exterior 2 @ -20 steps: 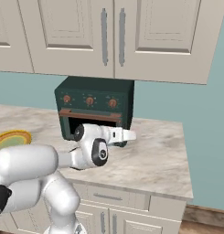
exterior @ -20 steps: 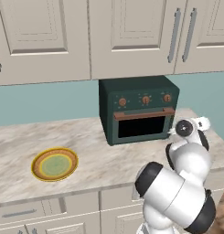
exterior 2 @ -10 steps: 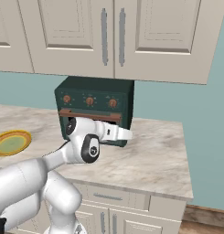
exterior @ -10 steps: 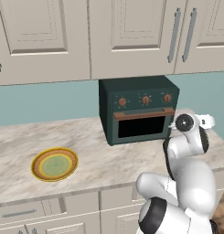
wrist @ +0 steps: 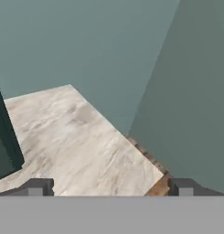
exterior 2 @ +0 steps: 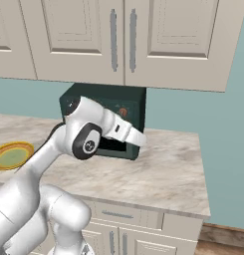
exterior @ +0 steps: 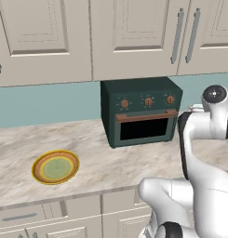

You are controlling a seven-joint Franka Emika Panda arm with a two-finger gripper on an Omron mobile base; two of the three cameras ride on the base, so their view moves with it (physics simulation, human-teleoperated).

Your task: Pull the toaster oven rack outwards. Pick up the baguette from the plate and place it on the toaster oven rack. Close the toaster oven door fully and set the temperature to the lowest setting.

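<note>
Hand spread beside the oven, knobs off to its left

Plate (exterior: 56, 166) lies far to the hand's left on the surface (exterior: 101, 160), well apart from everything else, with no baguette on it. The loaf is probably already inside the oven, though the dark glass hides it and the rack. Nearer the hand, still on its left, stands the oven (exterior: 141, 111). Its door (exterior: 145, 131) is upright and looks shut, with the handle (exterior: 145, 115) along its top edge. Three knobs (exterior: 148, 101) run in a row above that handle, their line crossing the oven front from left to right. Which one sets temperature I cannot tell.

The hand (wrist: 109, 188) hangs just past the oven's right flank, fingertips wide apart and holding nothing. It faces bare surface and teal wall (wrist: 86, 45), with the oven's dark side at the left edge of the hand view. The knobs therefore lie to its left and behind its line of sight, so the hand would likely need to swing back toward the oven front before it can turn one.
</note>
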